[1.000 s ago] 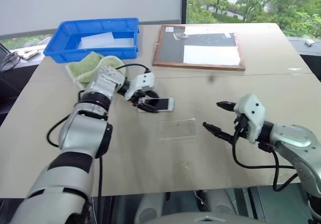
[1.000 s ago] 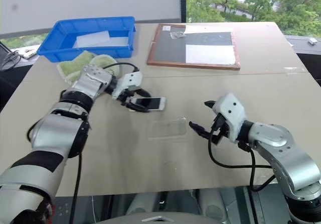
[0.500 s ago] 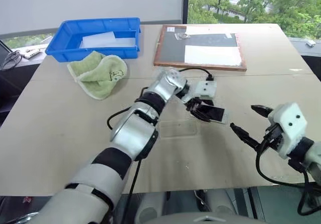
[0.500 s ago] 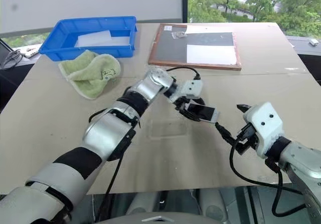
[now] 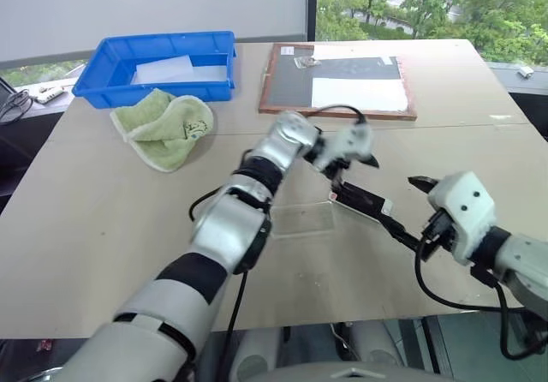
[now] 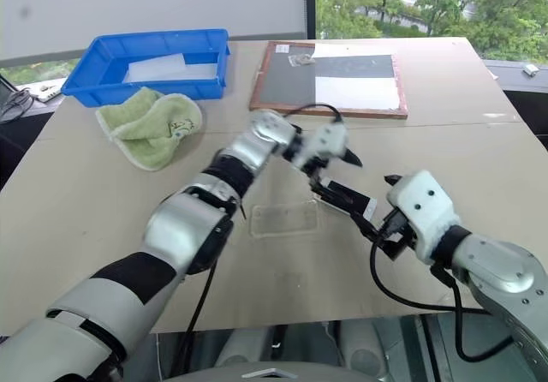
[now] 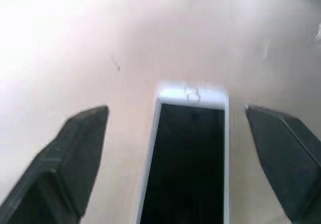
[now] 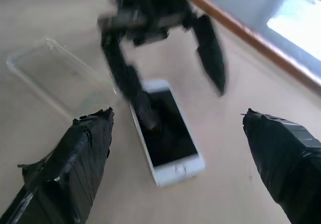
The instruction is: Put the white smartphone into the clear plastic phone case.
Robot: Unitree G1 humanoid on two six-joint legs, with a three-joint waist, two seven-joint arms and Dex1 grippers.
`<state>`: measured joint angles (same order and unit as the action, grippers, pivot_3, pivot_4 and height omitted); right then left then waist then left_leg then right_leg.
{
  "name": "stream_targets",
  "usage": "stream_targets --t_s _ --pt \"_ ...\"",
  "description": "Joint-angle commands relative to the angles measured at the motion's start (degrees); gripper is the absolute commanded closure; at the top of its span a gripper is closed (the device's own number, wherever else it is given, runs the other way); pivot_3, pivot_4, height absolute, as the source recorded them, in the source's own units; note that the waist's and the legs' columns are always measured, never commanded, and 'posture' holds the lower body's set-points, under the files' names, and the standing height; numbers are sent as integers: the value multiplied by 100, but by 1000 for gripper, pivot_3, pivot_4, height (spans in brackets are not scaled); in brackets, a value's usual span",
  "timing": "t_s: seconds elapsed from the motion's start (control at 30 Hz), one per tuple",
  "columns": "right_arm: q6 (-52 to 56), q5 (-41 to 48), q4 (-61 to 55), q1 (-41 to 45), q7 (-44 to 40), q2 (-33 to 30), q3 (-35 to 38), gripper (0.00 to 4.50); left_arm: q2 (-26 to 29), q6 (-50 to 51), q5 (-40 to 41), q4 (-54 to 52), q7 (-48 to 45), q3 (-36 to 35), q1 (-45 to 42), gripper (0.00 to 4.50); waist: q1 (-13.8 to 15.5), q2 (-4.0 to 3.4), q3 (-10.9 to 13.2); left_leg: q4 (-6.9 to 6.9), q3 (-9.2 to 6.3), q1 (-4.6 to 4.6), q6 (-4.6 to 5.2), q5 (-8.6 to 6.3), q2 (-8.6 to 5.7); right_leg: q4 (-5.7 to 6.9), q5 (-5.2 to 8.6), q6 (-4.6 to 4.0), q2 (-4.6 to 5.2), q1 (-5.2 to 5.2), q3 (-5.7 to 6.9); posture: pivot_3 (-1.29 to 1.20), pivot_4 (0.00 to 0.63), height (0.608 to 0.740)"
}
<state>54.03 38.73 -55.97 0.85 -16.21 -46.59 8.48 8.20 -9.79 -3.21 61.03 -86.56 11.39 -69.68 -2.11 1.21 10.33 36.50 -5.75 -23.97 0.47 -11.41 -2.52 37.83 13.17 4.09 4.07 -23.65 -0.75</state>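
The white smartphone [image 5: 364, 200] lies screen up on the table, just right of the clear plastic phone case [image 5: 300, 219]. My left gripper [image 5: 353, 176] hovers over the phone's far end, open, one finger low beside it and the other raised. In the left wrist view the phone [image 7: 190, 153] sits between the spread fingers [image 7: 75, 153], touching neither. My right gripper [image 5: 401, 202] is open and faces the phone's near end. The right wrist view shows the phone [image 8: 168, 131], the case [image 8: 55, 78] and my left gripper [image 8: 175, 88] beyond it.
A blue bin [image 5: 218, 89] holding a white sheet [image 5: 184, 69] stands at the back left, with a green towel [image 5: 167, 125] in front of it. A wood-framed board [image 5: 338, 108] lies at the back centre.
My left gripper carried the phone rightward past the case, then opened; the phone now rests on the table. My right gripper pulled back a little and now faces the phone.
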Motion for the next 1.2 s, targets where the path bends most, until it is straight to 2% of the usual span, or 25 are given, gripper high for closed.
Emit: stream_targets --t_s 0.03,0.1,0.23,0.33,0.43,0.57,0.73,0.9,1.0,1.03,1.1,1.2 --pt "364 469 583 523 -348 133 -262 0 730 1147 656 -2112 -294 -345 945 16 -28 -1 -1 -5 -1 2 0 0 -1 0 0 -1 -1 1 0 0 150 740" --pt "406 343 1244 901 -613 178 -660 0 1371 2221 1004 -3970 -83 -586 1997 16 -75 -8 -3 -12 -2 16 0 0 9 0 -15 -26 -3 2 -26 0 150 740" --pt "202 -284 2276 1479 -972 159 -1434 0 2225 4170 1813 -6890 651 -1246 3675 16 -70 -8 3 -11 1 10 0 0 10 -3 -17 -26 -2 -3 -32 0 150 740" --pt "64 -618 2862 1874 -1359 95 -1840 0 2564 5138 2456 -8388 1219 -1827 4646 16 42 -10 5 -8 -2 10 0 0 9 -7 -16 -26 0 -1 -28 0 150 740" --pt "-167 -983 3483 2266 -1879 37 -2255 0 2702 5560 2889 -9439 1781 -2361 5669 16 67 -13 4 -8 3 22 0 -1 10 -14 -16 -26 0 10 -29 0 150 740" --pt "-420 -1357 4100 2578 -2337 55 -2505 0 2756 5659 3118 -9932 2350 -2675 6446 16 150 -12 4 -7 4 25 0 -1 11 -11 -16 -27 -3 13 -18 0 150 740" --pt "-560 -1646 4664 2782 -2906 73 -2755 0 2753 5376 3305 -10177 2742 -2928 7309 16 110 -13 1 -7 10 27 -1 -1 17 -13 -17 -32 -3 12 -26 0 150 740" --pt "-863 -2055 5292 2823 -3268 154 -2917 0 2814 4792 3213 -9945 2882 -2740 7763 16 132 6 -17 -7 14 36 -1 -2 20 -15 -6 -56 -2 20 -28 0 150 740" --pt "-1033 -2255 5531 2783 -3406 201 -2971 718 2930 4551 3181 -9612 2822 -2569 7709 0 133 14 -29 -7 16 58 -2 -2 22 -19 -6 -56 -2 40 -26 0 150 740" --pt "-1044 -2287 5508 2755 -3447 198 -2966 1292 2982 4410 3098 -9487 2800 -2463 7673 0 133 13 -29 -7 16 72 -3 -3 23 -21 1 -47 -1 54 -27 0 150 740" --pt "-1064 -2364 5365 2675 -3483 144 -2951 1605 3061 4172 2967 -9257 2733 -2201 7546 0 145 14 -30 -16 15 107 -2 -5 23 -33 8 -37 2 92 -27 0 150 740" --pt "-1090 -2383 4985 2488 -3431 78 -2741 1606 2994 3877 2752 -8842 2763 -1651 7143 0 170 14 -31 -18 9 109 0 -8 24 -50 9 -36 4 96 -21 0 150 740"
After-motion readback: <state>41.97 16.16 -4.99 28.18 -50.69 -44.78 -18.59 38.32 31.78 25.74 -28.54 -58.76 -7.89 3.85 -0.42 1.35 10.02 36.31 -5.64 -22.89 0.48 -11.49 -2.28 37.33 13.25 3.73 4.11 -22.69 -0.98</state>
